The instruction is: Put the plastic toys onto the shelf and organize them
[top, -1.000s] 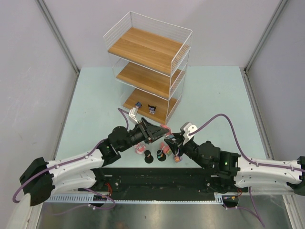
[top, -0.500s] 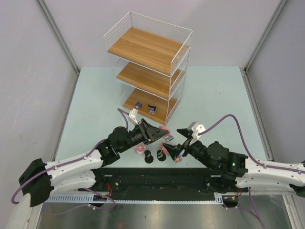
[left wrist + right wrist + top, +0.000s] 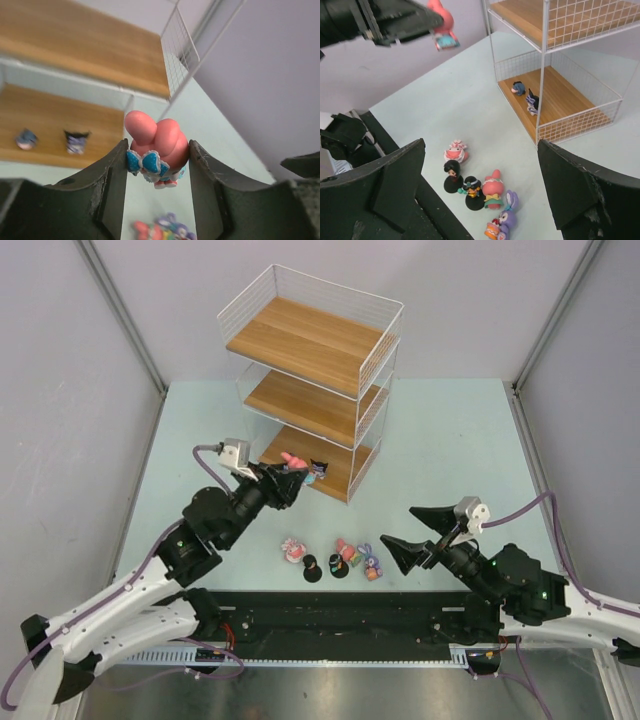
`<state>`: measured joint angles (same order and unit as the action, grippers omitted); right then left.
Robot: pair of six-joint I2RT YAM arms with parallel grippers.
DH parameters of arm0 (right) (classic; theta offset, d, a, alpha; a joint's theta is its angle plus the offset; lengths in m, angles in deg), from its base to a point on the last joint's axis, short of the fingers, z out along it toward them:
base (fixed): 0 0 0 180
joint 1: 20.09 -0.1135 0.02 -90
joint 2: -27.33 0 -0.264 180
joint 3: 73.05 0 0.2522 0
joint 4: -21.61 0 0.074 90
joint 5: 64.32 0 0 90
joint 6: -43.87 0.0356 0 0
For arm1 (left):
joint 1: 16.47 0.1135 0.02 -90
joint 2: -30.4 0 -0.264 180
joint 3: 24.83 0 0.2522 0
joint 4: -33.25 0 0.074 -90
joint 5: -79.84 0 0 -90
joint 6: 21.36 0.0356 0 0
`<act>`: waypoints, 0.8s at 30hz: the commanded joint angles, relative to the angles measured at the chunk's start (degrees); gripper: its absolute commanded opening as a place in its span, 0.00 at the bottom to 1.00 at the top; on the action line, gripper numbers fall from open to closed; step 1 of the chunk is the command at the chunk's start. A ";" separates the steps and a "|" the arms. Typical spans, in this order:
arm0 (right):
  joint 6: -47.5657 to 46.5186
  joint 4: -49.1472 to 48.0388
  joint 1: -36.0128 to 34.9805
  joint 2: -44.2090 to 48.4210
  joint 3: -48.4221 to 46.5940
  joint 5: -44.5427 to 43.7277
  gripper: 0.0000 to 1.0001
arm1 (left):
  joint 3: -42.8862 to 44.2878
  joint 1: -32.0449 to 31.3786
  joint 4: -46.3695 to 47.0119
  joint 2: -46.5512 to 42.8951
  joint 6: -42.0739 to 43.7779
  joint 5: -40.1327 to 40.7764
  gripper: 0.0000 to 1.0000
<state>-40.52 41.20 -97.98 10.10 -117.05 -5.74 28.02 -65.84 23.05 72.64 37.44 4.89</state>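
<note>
Plastic toys are standing partly sorted. In the top view, a white wire three-tier shelf with brown wooden boards (image 3: 300,340) is sitting at the far edge of the tabletop, left of centre, with a small dark-eared figurine (image 3: 319,468) resting on its lowest board. The left hand (image 3: 296,472) is pinching a pink figurine with blue bows (image 3: 291,458) in the air just before that tier. Five more are waiting in a cluster by the near edge:

- a pink-and-white round toy (image 3: 293,550)
- two dark-haired figures on black bases (image 3: 311,568)
- a pink doll (image 3: 347,552)
- a purple-blue bunny (image 3: 371,562)

The right hand (image 3: 398,528) is hanging wide open just right of them, holding nothing.

In the left wrist view, both fingers (image 3: 112,172) are pressing the pink figurine's sides. A bluish figurine (image 3: 26,139) is showing, blurred, beside the dark-eared one.

In the right wrist view, the cluster is lying below the gaping fingers (image 3: 385,185).

I am judging two toys placed, one on its way and five left. The two upper boards are carrying nothing. No writing is showing anywhere.
</note>
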 commanded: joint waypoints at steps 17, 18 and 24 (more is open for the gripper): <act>0.63 4.72 -0.25 0.27 -0.70 -3.12 1.00 | 9.68 4.27 29.32 22.79 41.40 -4.23 0.01; 0.55 4.81 -0.33 0.27 -0.70 -3.12 1.00 | 10.91 5.06 29.23 23.50 41.14 -4.67 0.00; 0.63 4.98 -0.33 -0.17 -0.70 -4.09 1.00 | 15.31 7.09 26.86 27.10 38.41 -6.08 0.00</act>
<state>-40.15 46.29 -97.98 10.23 -117.05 -8.23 38.56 -59.89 46.32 98.87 76.54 1.13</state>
